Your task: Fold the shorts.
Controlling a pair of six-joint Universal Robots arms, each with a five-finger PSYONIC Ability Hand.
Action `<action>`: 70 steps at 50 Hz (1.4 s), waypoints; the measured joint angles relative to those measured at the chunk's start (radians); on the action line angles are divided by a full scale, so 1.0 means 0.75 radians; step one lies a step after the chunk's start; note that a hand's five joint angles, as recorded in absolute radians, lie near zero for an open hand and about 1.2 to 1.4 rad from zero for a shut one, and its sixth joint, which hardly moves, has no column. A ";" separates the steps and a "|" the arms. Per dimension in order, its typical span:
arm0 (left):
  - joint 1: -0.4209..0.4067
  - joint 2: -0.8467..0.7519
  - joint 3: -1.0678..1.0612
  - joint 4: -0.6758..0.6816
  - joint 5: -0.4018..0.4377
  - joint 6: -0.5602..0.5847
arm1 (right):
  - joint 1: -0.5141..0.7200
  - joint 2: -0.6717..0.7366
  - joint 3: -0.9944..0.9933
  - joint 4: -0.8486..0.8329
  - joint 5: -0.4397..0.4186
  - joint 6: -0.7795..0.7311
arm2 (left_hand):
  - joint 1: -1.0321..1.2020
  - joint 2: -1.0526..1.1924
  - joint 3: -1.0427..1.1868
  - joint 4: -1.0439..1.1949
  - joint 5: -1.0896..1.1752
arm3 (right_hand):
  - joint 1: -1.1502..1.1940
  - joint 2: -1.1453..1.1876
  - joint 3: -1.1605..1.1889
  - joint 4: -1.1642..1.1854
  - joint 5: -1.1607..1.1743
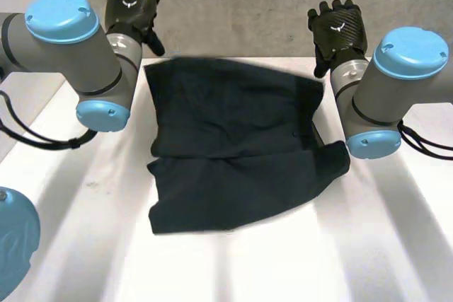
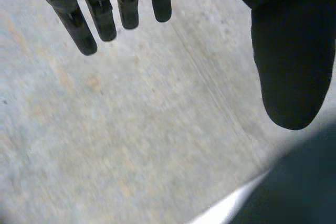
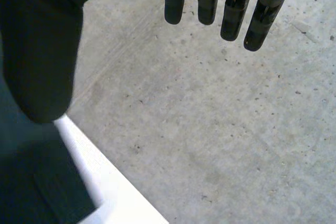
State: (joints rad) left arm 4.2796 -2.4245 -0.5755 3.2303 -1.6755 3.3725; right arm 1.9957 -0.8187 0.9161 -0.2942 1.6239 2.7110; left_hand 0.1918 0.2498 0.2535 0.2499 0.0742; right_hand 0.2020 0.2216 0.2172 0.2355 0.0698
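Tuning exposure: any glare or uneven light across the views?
Head view: light and dim bands streak the table; the shorts read near-uniformly dark. Left wrist view: left hand dark against evenly lit grey concrete. Right wrist view: right hand likewise.

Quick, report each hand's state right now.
Left hand: open, fingers straight, holding nothing.
Right hand: open, fingers straight, holding nothing.

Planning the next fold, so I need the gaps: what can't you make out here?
- Head view: the right arm hides part of the shorts' right edge.
- Left wrist view: the shorts are cut off by the view's edge, beside the left hand's thumb.
- Right wrist view: the right hand's thumb overlaps the shorts, and the edge cuts off the rest.
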 measured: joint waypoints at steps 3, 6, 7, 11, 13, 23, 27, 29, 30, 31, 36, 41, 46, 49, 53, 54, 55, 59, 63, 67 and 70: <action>-0.011 0.005 -0.018 -0.002 -0.025 -0.003 | 0.000 -0.052 0.064 0.073 -0.008 -0.005 | -0.004 -0.067 -0.055 -0.064 -0.037 | 0.000 -0.004 -0.006 0.000 -0.006; -0.017 0.062 -0.116 -0.050 -0.053 -0.007 | -0.005 -0.138 0.157 0.166 -0.029 -0.007 | -0.004 -0.067 -0.055 -0.064 -0.037 | 0.000 -0.004 -0.006 0.000 -0.006; -0.019 0.100 -0.180 -0.079 -0.064 -0.009 | -0.007 -0.180 0.203 0.206 -0.046 -0.009 | -0.004 -0.067 -0.055 -0.064 -0.037 | 0.000 -0.004 -0.006 0.000 -0.006; -0.023 0.246 -0.431 -0.180 -0.088 -0.015 | -0.029 -0.308 0.368 0.331 -0.135 -0.016 | -0.004 -0.068 -0.055 -0.064 -0.037 | 0.000 -0.004 -0.006 0.000 -0.006; -0.030 0.319 -0.570 -0.219 -0.092 -0.018 | -0.050 -0.357 0.447 0.383 -0.193 -0.020 | -0.004 -0.068 -0.055 -0.064 -0.037 | 0.000 -0.004 -0.006 0.000 -0.006; -0.169 0.701 -1.375 -0.278 -0.078 -0.027 | -0.255 -0.543 0.907 0.522 -0.511 -0.055 | 0.001 -0.065 -0.055 -0.063 -0.038 | 0.319 0.401 0.404 0.364 0.338; -0.231 0.755 -1.524 -0.249 -0.076 -0.028 | -0.303 -0.564 1.025 0.455 -0.558 -0.058 | 0.061 -0.009 -0.018 -0.014 -0.006 | 0.547 0.660 0.656 0.631 0.580; -0.262 0.768 -1.584 -0.228 -0.076 -0.028 | -0.330 -0.573 1.081 0.411 -0.579 -0.058 | 0.115 0.030 0.019 0.031 0.036 | 0.580 0.711 0.712 0.687 0.627; -0.276 0.770 -1.606 -0.215 -0.076 -0.029 | -0.344 -0.577 1.107 0.387 -0.590 -0.058 | 0.128 0.046 0.032 0.045 0.049 | 0.590 0.733 0.737 0.713 0.649; -0.288 0.769 -1.627 -0.197 -0.077 -0.029 | -0.357 -0.579 1.129 0.366 -0.602 -0.057 | 0.156 0.074 0.063 0.076 0.079 | 0.593 0.738 0.744 0.720 0.657; -0.307 0.732 -1.651 -0.121 -0.078 -0.030 | -0.388 -0.581 1.169 0.313 -0.644 -0.057 | 0.242 0.161 0.155 0.162 0.167 | 0.611 0.757 0.771 0.747 0.685; -0.301 0.656 -1.628 -0.043 -0.081 -0.029 | -0.397 -0.555 1.160 0.283 -0.683 -0.056 | 0.247 0.171 0.167 0.170 0.178 | 0.556 0.670 0.677 0.658 0.638; -0.287 0.569 -1.574 0.020 -0.086 -0.026 | -0.390 -0.468 1.110 0.256 -0.702 -0.057 | 0.247 0.179 0.178 0.181 0.187 | 0.365 0.461 0.434 0.416 0.415; -0.276 0.517 -1.532 0.035 -0.089 -0.023 | -0.386 -0.418 1.073 0.250 -0.699 -0.064 | 0.249 0.202 0.208 0.207 0.212 | 0.342 0.435 0.415 0.393 0.388; -0.259 0.464 -1.490 0.037 -0.091 -0.020 | -0.382 -0.366 1.025 0.248 -0.693 -0.081 | 0.336 0.277 0.273 0.274 0.278 | 0.342 0.434 0.415 0.392 0.387; -0.251 0.446 -1.475 0.036 -0.091 -0.020 | -0.381 -0.347 1.005 0.249 -0.692 -0.089 | 0.384 0.302 0.299 0.301 0.305 | 0.338 0.434 0.415 0.392 0.387; -0.248 0.441 -1.470 0.036 -0.091 -0.020 | -0.380 -0.339 0.996 0.249 -0.691 -0.093 | 0.384 0.302 0.299 0.301 0.305 | 0.337 0.434 0.415 0.392 0.387; -0.226 0.421 -1.446 0.037 -0.088 -0.019 | -0.378 -0.278 0.931 0.248 -0.689 -0.110 | 0.501 0.419 0.409 0.414 0.412 | 0.336 0.435 0.415 0.392 0.387; -0.217 0.422 -1.434 0.040 -0.086 -0.019 | -0.378 -0.218 0.878 0.248 -0.686 -0.113 | 0.562 0.498 0.495 0.501 0.496 | 0.336 0.434 0.416 0.393 0.387; -0.214 0.427 -1.425 0.043 -0.085 -0.019 | -0.375 -0.169 0.832 0.247 -0.677 -0.111 | 0.665 0.619 0.623 0.620 0.612 | 0.594 0.754 0.756 0.709 0.665; -0.214 0.430 -1.416 0.046 -0.085 -0.020 | -0.369 -0.142 0.797 0.243 -0.665 -0.102 | 0.769 0.738 0.741 0.751 0.743 | 0.810 1.062 1.077 1.057 0.984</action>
State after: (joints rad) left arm 4.1191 -2.1020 -1.6377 3.2648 -1.7394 3.3579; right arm 1.7190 -0.9253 1.5139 -0.1117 1.1253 2.6345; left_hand 0.7689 0.8033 0.8094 0.8128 0.6316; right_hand 0.8093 1.0181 1.0250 1.0279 0.8078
